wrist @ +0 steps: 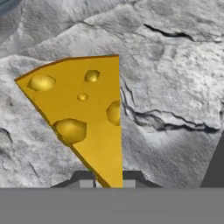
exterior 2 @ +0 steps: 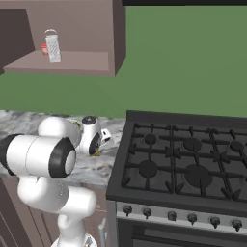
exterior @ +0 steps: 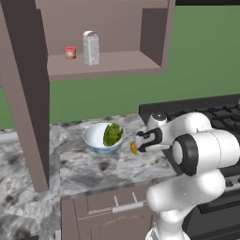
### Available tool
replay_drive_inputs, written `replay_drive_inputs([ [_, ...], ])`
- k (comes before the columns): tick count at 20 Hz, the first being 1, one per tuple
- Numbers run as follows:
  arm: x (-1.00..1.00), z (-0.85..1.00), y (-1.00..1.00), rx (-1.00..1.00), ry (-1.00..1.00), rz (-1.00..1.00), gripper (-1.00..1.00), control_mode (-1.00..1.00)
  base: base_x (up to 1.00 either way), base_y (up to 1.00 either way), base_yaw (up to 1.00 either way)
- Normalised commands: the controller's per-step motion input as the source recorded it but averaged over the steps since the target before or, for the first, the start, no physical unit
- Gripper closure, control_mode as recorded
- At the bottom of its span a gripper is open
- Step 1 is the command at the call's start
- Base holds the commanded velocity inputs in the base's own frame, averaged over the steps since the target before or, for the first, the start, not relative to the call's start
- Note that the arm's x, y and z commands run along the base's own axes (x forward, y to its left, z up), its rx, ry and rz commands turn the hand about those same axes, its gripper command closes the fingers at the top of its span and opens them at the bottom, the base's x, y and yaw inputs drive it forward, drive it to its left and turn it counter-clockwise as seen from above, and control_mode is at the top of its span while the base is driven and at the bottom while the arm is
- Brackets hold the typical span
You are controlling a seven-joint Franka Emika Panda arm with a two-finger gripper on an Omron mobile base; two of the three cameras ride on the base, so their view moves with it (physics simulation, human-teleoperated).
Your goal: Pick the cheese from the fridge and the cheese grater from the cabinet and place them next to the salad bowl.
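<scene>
A: The cheese (wrist: pixel 85 113) is seen pinched between the gripper (wrist: pixel 105 181) tips, low over the marbled counter (wrist: pixel 175 65), just beside the salad bowl (exterior: pixel 104 137).

B: The jaws are closed narrowly on the wedge's thin end, and a slip could be caused by so slim a hold.

A: If it is released from too high, a tumble toward the stove (exterior 2: pixel 188 164) might be expected.

B: The cheese grater (exterior: pixel 91 48) is left standing on the cabinet (exterior: pixel 108 63) shelf, beside a red jar (exterior: pixel 70 53) that could be knocked.
</scene>
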Motion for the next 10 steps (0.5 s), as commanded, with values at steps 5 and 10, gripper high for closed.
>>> replay_drive_inputs([
  [5, 0.11, -0.29, 0.00, 0.00, 0.03, 0.00, -1.00, -1.00, 0.00, 0.00, 0.00],
  [10, -0.24, -0.05, 0.00, 0.00, -0.06, 0.00, -1.00, -1.00, 0.00, 0.00, 0.00],
])
